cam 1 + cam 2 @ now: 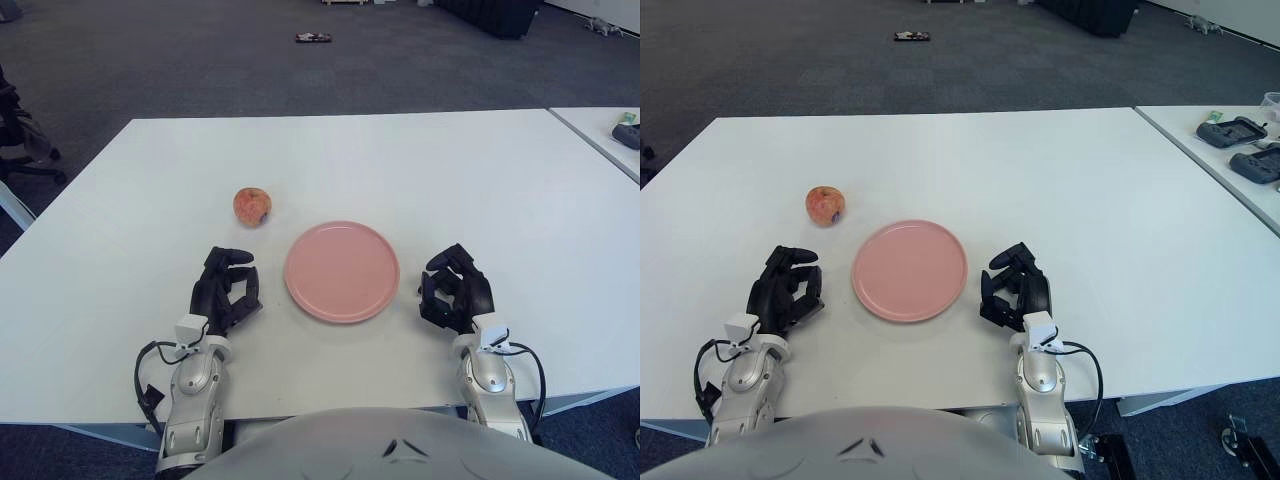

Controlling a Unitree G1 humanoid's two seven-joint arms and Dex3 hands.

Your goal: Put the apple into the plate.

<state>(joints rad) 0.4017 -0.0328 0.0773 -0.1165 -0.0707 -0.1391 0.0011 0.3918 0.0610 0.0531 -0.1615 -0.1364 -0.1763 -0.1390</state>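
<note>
A reddish-yellow apple (252, 206) sits on the white table (400, 160), up and to the left of a pink plate (342, 271) that holds nothing. My left hand (225, 287) shows left of the plate and below the apple, about a hand's length from the fruit, fingers curled and holding nothing. My right hand (455, 288) shows just right of the plate, fingers curled too, with nothing in them.
A second white table (1230, 150) at the right carries dark handheld devices (1232, 131). A small dark object (312, 38) lies on the grey carpet beyond the table. A chair base (25, 140) shows at the far left.
</note>
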